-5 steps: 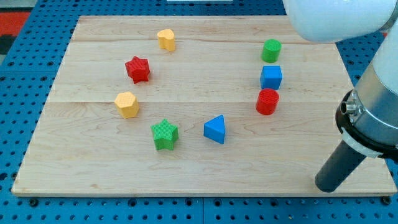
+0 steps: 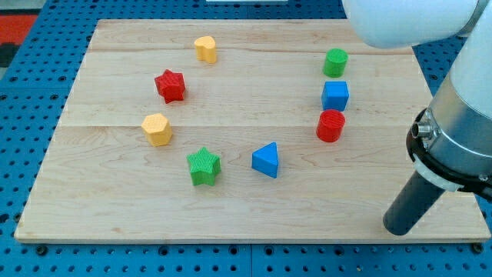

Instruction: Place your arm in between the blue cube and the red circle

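The blue cube (image 2: 335,95) sits at the board's right, with the red circle (image 2: 330,125) just below it, almost touching. A green cylinder (image 2: 335,61) stands just above the cube. My tip (image 2: 398,228) rests near the board's bottom right corner, well below and to the right of the red circle, touching no block.
A blue triangle (image 2: 267,160) and a green star (image 2: 204,166) lie at the lower middle. A yellow hexagon (image 2: 157,129), a red star (image 2: 170,85) and a yellow block (image 2: 205,48) lie to the left. The wooden board (image 2: 115,208) sits on a blue pegboard.
My tip and arm have shifted slightly to the view's left. No block has moved.
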Available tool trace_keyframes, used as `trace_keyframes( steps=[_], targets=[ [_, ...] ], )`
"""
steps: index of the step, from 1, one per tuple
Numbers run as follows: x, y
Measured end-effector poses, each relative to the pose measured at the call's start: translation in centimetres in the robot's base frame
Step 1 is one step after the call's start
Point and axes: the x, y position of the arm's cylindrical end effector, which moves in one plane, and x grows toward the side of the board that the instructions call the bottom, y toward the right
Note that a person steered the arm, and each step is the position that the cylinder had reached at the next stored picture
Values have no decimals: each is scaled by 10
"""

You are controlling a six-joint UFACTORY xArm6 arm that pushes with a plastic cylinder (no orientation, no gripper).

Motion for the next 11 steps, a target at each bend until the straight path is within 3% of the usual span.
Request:
trace_keyframes(
  steps=[1,2,4,6,7,8,11],
  targets=[
    [-1,-2],
    [-56,-87],
    [-165,-74],
    [-235,-74],
    [-201,-114],
    [-148,-106],
    [-173,-16]
  ],
)
